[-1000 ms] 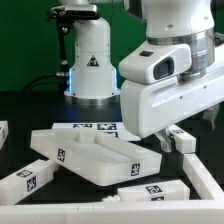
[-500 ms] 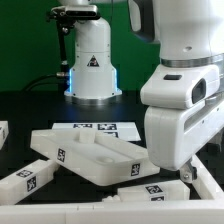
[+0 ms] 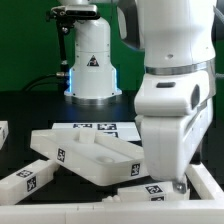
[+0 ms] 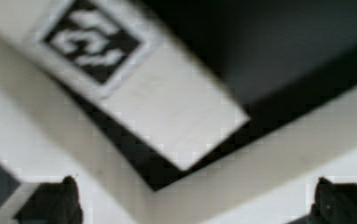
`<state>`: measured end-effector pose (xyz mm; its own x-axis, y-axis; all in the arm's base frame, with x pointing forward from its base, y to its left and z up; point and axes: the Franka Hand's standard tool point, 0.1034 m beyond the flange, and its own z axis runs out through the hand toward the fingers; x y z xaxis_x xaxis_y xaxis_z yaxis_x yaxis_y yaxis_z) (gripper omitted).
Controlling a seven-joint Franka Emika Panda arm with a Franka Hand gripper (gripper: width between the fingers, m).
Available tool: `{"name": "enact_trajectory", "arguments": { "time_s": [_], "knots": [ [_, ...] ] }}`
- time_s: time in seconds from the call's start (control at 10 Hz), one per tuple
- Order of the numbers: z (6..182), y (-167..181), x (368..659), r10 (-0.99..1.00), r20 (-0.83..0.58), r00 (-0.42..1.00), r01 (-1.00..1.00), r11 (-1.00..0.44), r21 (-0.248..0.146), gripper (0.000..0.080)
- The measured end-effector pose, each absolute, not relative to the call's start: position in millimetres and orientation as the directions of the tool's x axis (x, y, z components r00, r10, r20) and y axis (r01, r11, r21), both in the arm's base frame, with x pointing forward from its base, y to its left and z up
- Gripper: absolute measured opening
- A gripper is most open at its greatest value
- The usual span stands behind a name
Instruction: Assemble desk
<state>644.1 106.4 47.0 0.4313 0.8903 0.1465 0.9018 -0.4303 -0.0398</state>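
**Arm (image 3: 175, 100) down low over the parts on the right**

Starting at the exterior view's left, a white piece (image 3: 3, 131) pokes in at the frame edge, cut off so I can't tell what it is. Just in front of it, a white block leg (image 3: 25, 178) lies on its side on the black desk (image 3: 30, 108), with a square tag facing the camera.

The big rimmed panel (image 3: 88, 156) sits in the middle. It lies at an angle to the camera, with one tag showing on its near rim and another on the side toward the arm. Right behind it, flat on the desk, is the marker board (image 3: 100, 128), partly hidden by the panel's far edge. Further back stands the robot's white base (image 3: 90, 60), with a blue glow low on both sides.

In front of the panel toward the exterior view's right, a second leg (image 3: 150, 190) lies flat, tag up. The arm fills the whole right side and comes down just beside that leg. Only a bit of the gripper (image 3: 179, 186) peeks out under the arm. Another white block (image 3: 206, 182) lies just past it at the right edge.

The wrist view is blurry, but it shows the two dark fingertips (image 4: 54, 200) spread wide apart. White bars cross below them, and a tagged white block (image 4: 148, 95) runs diagonally beyond. The gripper has nothing clamped in it, and I can't tell whether the fingertips touch anything.
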Motion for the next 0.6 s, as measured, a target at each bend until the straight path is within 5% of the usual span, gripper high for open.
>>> {"name": "enact_trajectory", "arguments": {
  "time_s": [0.4, 0.6],
  "knots": [
    [45.4, 115.9, 644.4, 0.908, 0.14, 0.394, 0.918, -0.395, -0.023, 0.0649],
    [37.6, 112.5, 640.5, 0.938, 0.161, 0.308, 0.948, -0.317, 0.035, 0.0649]
  ]
}}
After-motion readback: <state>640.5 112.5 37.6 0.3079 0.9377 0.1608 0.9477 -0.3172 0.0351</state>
